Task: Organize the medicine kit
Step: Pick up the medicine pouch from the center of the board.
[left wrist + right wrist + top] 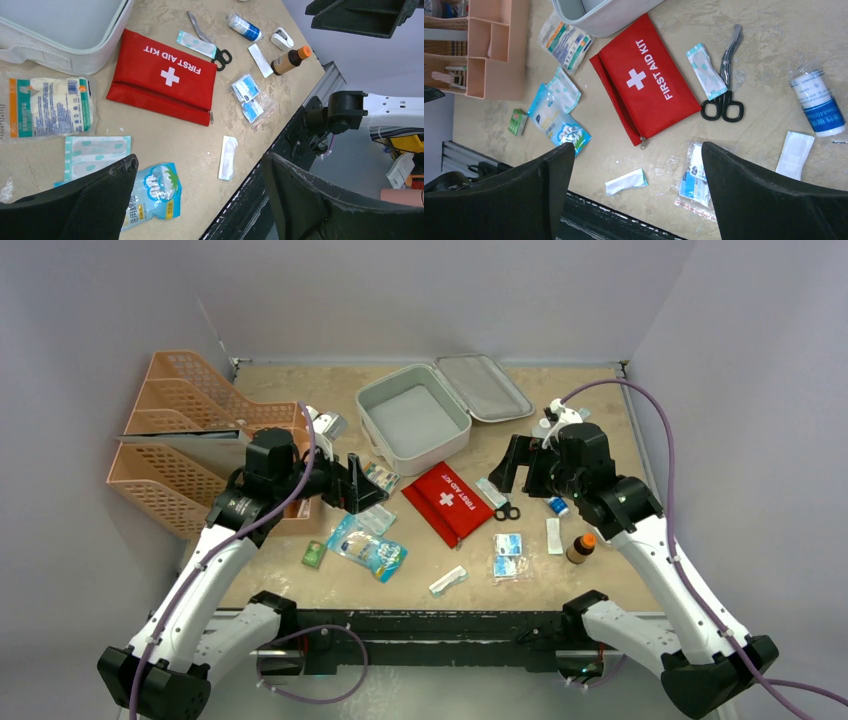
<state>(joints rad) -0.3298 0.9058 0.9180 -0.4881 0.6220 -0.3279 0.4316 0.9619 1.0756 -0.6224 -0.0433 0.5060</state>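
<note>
red pouch, white "FIRST AID KIT" lettering and white cross

Red FIRST AID KIT pouch lies flat, w/ black-handled scissors just right of it in the top view and a teal plaster strip against the blades. Further right: blue-label roll, brown bottle w/ orange cap, clear bag of blue sachets. Left side has orange mesh trays, a tiny green box and a blue-white packet near it
</note>
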